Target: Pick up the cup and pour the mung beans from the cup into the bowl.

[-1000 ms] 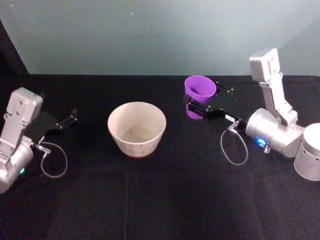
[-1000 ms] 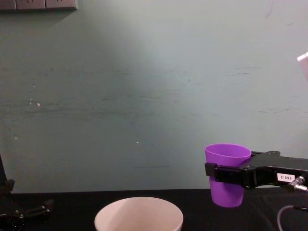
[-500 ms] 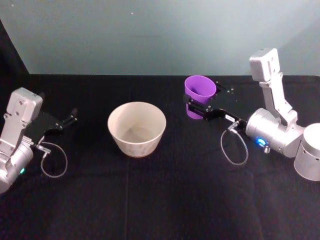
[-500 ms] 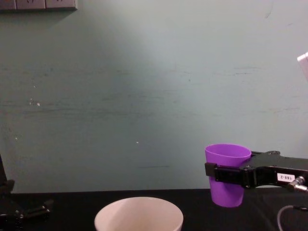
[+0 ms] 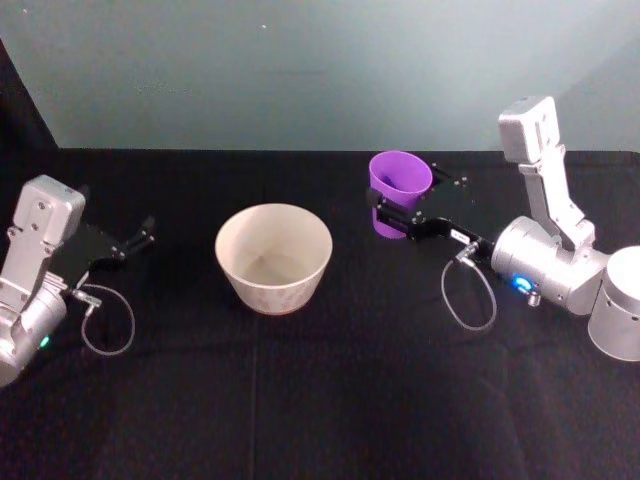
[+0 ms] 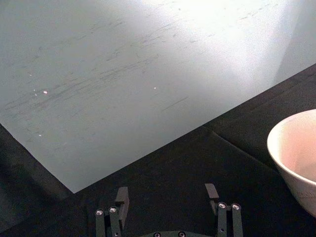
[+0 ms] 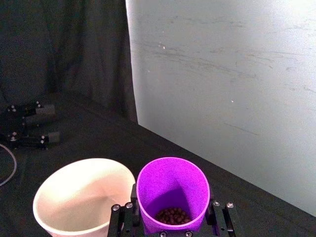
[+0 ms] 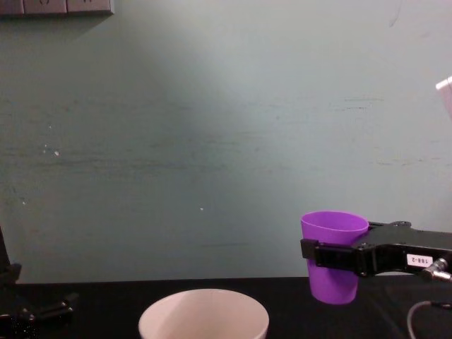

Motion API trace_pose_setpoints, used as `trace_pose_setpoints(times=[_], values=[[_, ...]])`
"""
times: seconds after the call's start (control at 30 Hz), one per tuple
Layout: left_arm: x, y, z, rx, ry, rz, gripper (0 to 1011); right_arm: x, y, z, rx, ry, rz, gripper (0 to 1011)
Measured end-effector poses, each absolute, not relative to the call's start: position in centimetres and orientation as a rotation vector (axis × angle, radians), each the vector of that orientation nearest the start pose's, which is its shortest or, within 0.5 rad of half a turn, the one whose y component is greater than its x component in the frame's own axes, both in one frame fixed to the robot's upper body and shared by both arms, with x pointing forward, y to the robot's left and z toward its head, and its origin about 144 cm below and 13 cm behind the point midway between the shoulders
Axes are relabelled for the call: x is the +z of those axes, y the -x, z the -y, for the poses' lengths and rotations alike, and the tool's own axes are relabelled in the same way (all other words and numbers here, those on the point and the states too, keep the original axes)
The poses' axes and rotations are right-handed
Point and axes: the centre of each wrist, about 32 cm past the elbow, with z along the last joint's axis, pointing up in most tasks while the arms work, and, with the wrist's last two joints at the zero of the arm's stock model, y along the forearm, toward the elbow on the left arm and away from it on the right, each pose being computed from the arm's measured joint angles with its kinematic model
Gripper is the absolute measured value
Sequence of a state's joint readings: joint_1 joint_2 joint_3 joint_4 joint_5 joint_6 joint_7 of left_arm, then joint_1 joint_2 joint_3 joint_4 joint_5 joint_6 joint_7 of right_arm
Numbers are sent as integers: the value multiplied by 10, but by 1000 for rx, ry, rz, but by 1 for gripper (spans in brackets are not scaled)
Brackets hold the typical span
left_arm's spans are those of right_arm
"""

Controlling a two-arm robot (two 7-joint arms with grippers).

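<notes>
**A:** Where is the cup (image 8: 333, 232)?

**B:** Upright in my right gripper (image 5: 405, 208), fingers clamped on its sides. It's to the right of the bowl (image 5: 272, 282) and apart from it, with mung beans (image 7: 173, 216) at the bottom. My left gripper (image 6: 167, 195) is parked, fingers apart.

**A:** Risks?

**B:** If I tip before its rim is over the bowl, beans scatter across the table (image 5: 320, 400). The smooth sides may also slip when I rotate.

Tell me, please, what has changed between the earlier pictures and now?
Nothing visibly changed. The right gripper stays shut on the cup, upright beside the bowl with the mung beans inside; the left gripper stays parked open on the left.
</notes>
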State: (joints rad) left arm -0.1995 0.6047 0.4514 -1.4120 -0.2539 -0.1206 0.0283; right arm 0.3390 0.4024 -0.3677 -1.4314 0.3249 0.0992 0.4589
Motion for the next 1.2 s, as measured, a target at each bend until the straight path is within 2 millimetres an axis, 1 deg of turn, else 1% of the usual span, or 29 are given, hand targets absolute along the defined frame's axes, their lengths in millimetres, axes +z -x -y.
trace_pose_setpoints(times=[0.13,0.3,0.47,0.57,0.77,0.8,1.0,1.2], values=[[1140,-489,-310,1248,-304,285,1000,1205,-537,253,-846,179,86,721],[1140,-489,-310,1248,-304,285,1000,1215,-541,243,-830,245,134,721],[1140,-489,-310,1248,-304,285,1000,1226,-545,225,-799,337,215,721],[1140,-489,-310,1248,-304,285,1000,1229,-546,217,-785,373,256,721],[1140,-489,-310,1248,-304,285,1000,1235,-547,193,-756,478,369,721],[1140,-489,-310,1248,-304,285,1000,1235,-547,193,-756,478,369,722],[1140,-489,-310,1248,-304,285,1000,1241,-545,175,-735,586,505,722],[1140,-489,-310,1248,-304,285,1000,1247,-544,162,-717,677,614,721]])
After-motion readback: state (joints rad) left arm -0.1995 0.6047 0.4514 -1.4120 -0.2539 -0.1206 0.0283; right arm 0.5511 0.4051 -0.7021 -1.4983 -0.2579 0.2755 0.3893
